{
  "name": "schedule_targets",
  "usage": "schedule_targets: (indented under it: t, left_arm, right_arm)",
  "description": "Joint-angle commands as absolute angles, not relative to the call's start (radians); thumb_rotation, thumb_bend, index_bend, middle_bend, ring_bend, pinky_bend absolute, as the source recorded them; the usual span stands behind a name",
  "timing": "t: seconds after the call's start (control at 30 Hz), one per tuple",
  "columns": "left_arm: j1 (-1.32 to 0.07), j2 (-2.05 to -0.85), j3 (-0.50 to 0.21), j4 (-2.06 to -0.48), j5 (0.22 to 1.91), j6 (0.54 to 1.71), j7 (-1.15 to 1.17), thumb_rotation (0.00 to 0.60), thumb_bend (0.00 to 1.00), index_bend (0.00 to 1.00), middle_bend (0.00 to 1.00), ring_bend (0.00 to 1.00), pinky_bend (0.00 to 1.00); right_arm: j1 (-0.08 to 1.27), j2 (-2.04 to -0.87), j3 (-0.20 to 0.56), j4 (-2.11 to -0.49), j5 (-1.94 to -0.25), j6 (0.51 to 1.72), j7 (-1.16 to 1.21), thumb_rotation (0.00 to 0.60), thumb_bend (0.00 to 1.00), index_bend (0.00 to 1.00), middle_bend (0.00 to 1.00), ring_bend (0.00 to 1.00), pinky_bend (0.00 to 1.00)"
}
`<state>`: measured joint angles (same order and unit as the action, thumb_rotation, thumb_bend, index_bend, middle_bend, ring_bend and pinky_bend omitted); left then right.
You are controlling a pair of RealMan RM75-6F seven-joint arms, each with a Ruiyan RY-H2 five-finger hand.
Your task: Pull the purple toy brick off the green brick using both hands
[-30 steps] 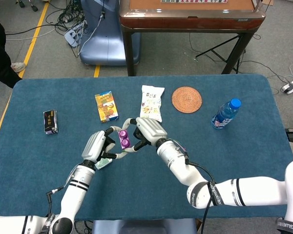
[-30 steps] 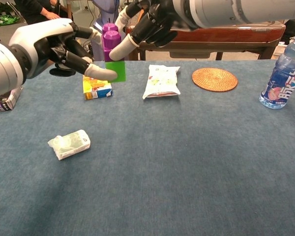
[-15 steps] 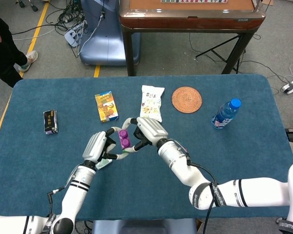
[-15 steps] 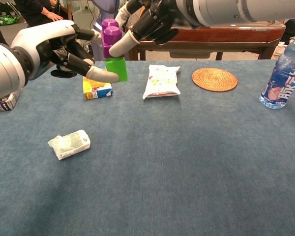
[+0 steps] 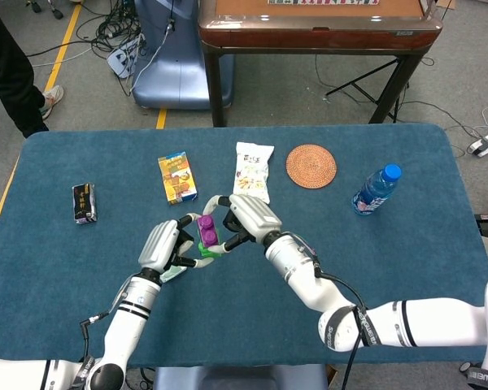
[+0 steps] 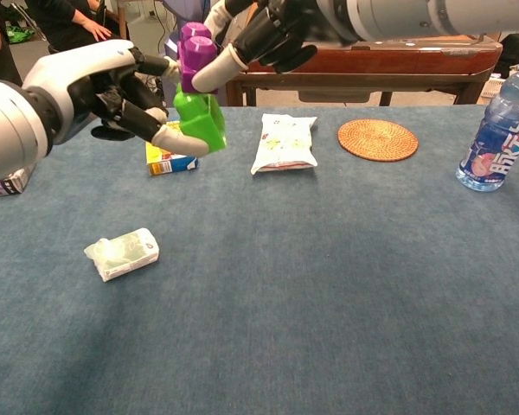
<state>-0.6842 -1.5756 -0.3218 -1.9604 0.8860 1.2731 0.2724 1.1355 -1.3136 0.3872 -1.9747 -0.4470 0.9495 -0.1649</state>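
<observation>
The purple brick [image 6: 193, 54] sits on top of the green brick [image 6: 201, 119], and the pair is held in the air above the table, tilted. My left hand [image 6: 95, 86] grips the green brick from the left. My right hand [image 6: 272, 30] pinches the purple brick from the right. In the head view the purple brick [image 5: 206, 230] and a sliver of green brick [image 5: 209, 251] show between the left hand [image 5: 164, 247] and the right hand [image 5: 248, 218]. The two bricks still touch.
On the blue table [image 5: 407, 260] lie a white packet [image 6: 122, 252], a yellow box [image 5: 177, 177], a snack bag [image 5: 253, 171], a woven coaster [image 5: 311, 166], a blue bottle [image 5: 376, 189] and a dark carton [image 5: 84, 202]. A person [image 5: 12, 73] stands at the far left.
The purple brick has risen slightly and the green one has tilted and sunk slightly; the green brick's underside now faces the chest camera more. Both hands keep their hold.
</observation>
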Motion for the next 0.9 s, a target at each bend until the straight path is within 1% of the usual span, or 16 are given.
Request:
schedule_targets:
  t: [0.03,0.23,0.37,0.57,0.67,0.73,0.83,0.9]
  left_arm:
    - [-0.685,-1.577,-0.320,-1.958,0.886,1.272,0.275,0.600,0.00,0.68,1.00,1.00,1.00]
    - [-0.685,-1.580,-0.314,-1.952,0.889,1.271,0.284,0.600,0.00,0.68,1.00,1.00,1.00]
    - [-0.687,-1.585,-0.306,-1.940,0.900,1.273,0.297,0.600,0.00,0.68,1.00,1.00,1.00]
    - [-0.692,-1.602,-0.279,-1.908,0.935,1.279,0.336,0.600,0.00,0.66,1.00,1.00,1.00]
    - [-0.701,-1.606,-0.256,-1.891,0.943,1.276,0.389,0.600,0.00,0.65,1.00,1.00,1.00]
    - [-0.707,-1.609,-0.248,-1.886,0.935,1.270,0.417,0.600,0.00,0.63,1.00,1.00,1.00]
    - [-0.720,-1.614,-0.240,-1.881,0.913,1.257,0.460,0.600,0.00,0.56,1.00,1.00,1.00]
    - [-0.729,-1.621,-0.231,-1.869,0.902,1.254,0.498,0.600,0.00,0.48,1.00,1.00,1.00]
  right_arm:
    - [1.130,-1.310,0.388,-1.978,-0.455,0.948,-0.159,0.600,0.14,0.61,1.00,1.00,1.00]
    - [1.111,-1.300,0.393,-1.988,-0.483,0.949,-0.135,0.600,0.14,0.61,1.00,1.00,1.00]
    - [1.090,-1.296,0.375,-1.992,-0.522,0.986,-0.145,0.600,0.14,0.61,1.00,1.00,1.00]
    - [1.058,-1.330,0.283,-1.973,-0.596,1.127,-0.270,0.600,0.13,0.61,1.00,1.00,1.00]
    - [1.043,-1.373,0.228,-1.935,-0.623,1.200,-0.356,0.600,0.12,0.61,1.00,1.00,1.00]
    - [1.037,-1.398,0.204,-1.908,-0.630,1.221,-0.395,0.600,0.11,0.61,1.00,1.00,1.00]
    - [1.025,-1.436,0.181,-1.862,-0.634,1.225,-0.426,0.600,0.08,0.55,1.00,1.00,1.00]
    - [1.016,-1.457,0.172,-1.830,-0.640,1.213,-0.431,0.600,0.03,0.46,1.00,1.00,1.00]
